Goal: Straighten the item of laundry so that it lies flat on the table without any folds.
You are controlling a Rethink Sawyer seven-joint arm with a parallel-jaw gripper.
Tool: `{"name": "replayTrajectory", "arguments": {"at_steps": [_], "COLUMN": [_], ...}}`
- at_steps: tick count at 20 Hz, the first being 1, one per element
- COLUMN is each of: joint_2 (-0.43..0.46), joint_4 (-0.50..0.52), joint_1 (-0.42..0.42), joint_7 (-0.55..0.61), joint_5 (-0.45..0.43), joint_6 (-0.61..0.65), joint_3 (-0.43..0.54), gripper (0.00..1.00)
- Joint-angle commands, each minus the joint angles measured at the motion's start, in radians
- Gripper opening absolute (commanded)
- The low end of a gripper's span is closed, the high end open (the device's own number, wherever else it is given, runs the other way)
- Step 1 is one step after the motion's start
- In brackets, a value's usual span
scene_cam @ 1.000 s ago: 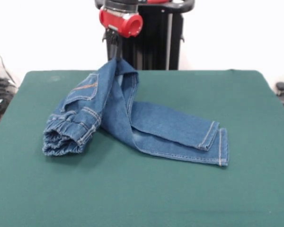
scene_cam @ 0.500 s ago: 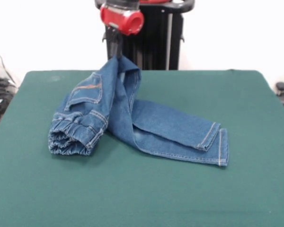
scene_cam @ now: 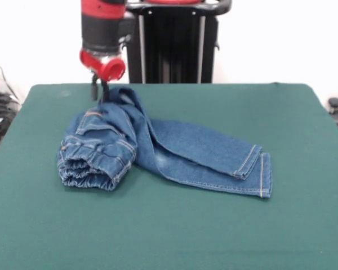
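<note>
The arm (scene_cam: pixel 103 25) is reaching straight down at upper left, its gripper (scene_cam: pixel 99 90) sitting at the far edge of the jeans (scene_cam: pixel 158 149); whether its fingers are pinching the denim cannot be told. The jeans are lying crumpled left of centre on the table (scene_cam: pixel 169 225), waistband (scene_cam: pixel 87 169) bunched leftward, legs (scene_cam: pixel 225 157) stretching rightward.

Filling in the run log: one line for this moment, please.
gripper: at jeans far edge, grip unclear | jeans: bunched, waistband rolled, legs folded | table: jeans not flat
</note>
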Motion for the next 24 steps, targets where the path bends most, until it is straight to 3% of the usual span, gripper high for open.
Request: {"name": "replayTrajectory", "arguments": {"at_steps": [1, 15, 24], "joint_2": [0.114, 0.072, -0.071], "joint_4": [-0.175, -0.165, -0.193], "joint_1": [0.025, 0.037, 0.02], "joint_7": [0.041, 0.101, 0.032], "joint_5": [-0.094, -0.093, -0.08], "joint_6": [-0.067, 0.014, 0.233], "joint_3": [0.118, 0.108, 0.142], "gripper": [1.0, 1.0, 1.0]}}
